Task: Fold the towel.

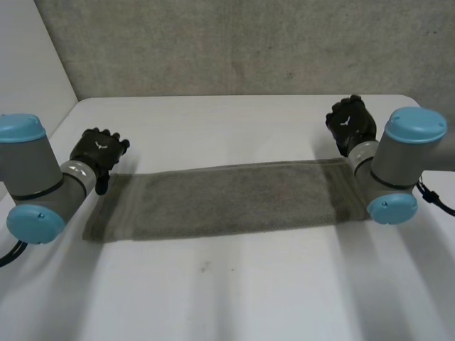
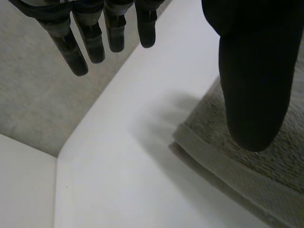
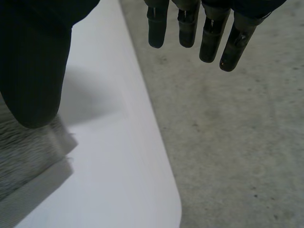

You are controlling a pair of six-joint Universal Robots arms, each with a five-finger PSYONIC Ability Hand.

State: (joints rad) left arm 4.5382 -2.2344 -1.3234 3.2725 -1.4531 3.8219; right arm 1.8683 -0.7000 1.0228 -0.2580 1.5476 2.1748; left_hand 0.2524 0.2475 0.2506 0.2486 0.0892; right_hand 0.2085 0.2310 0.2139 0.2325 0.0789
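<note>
Both the left robot hand and right robot hand hover open, fingers straight, beside the towel.

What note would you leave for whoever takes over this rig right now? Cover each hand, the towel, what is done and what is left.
Left hand: open, by the towel's left far corner, holding nothing.
Right hand: open, by its right far corner, holding nothing.
Towel: flat, a long strip across the table.
Done: laid out, perhaps folded lengthwise once.
Left: grasp the ends and fold it across.
</note>
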